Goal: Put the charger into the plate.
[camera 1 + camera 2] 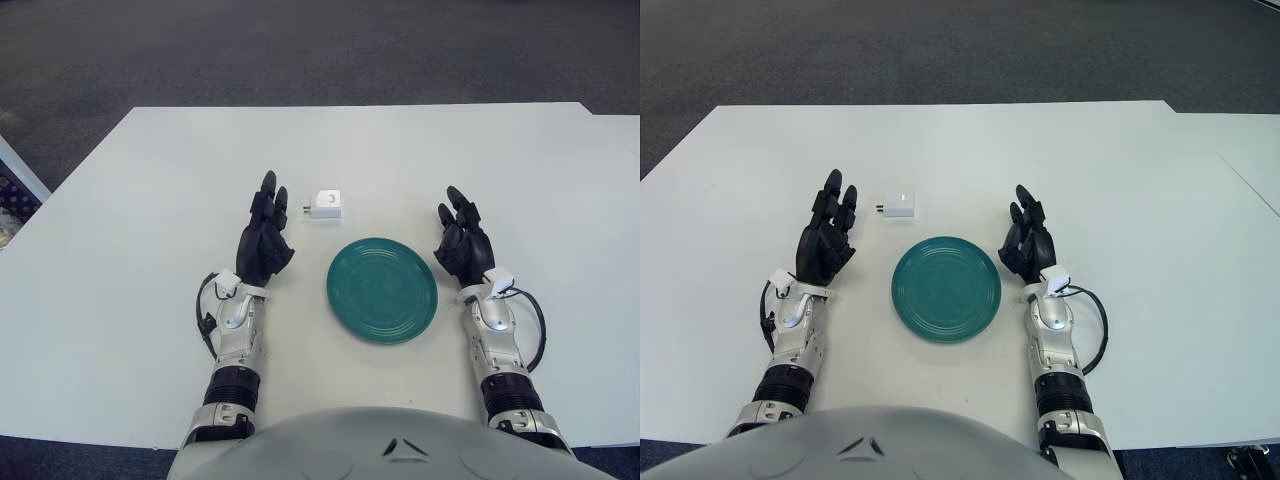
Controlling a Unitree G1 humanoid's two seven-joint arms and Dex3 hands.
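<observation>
A small white charger (pixel 326 205) lies on the white table, its metal prongs pointing left, just beyond the plate's far rim. The round teal plate (pixel 382 290) sits between my two hands with nothing in it. My left hand (pixel 265 232) shows left of the plate, fingers extended and holding nothing; its fingertips reach level with the charger, a short gap to the charger's left. My right hand (pixel 461 240) shows right of the plate, fingers extended and holding nothing.
The white table (pixel 150 200) stretches wide to both sides and beyond the charger. Dark carpet floor (pixel 300 50) lies past the far edge. A second table surface (pixel 1255 150) adjoins on the right.
</observation>
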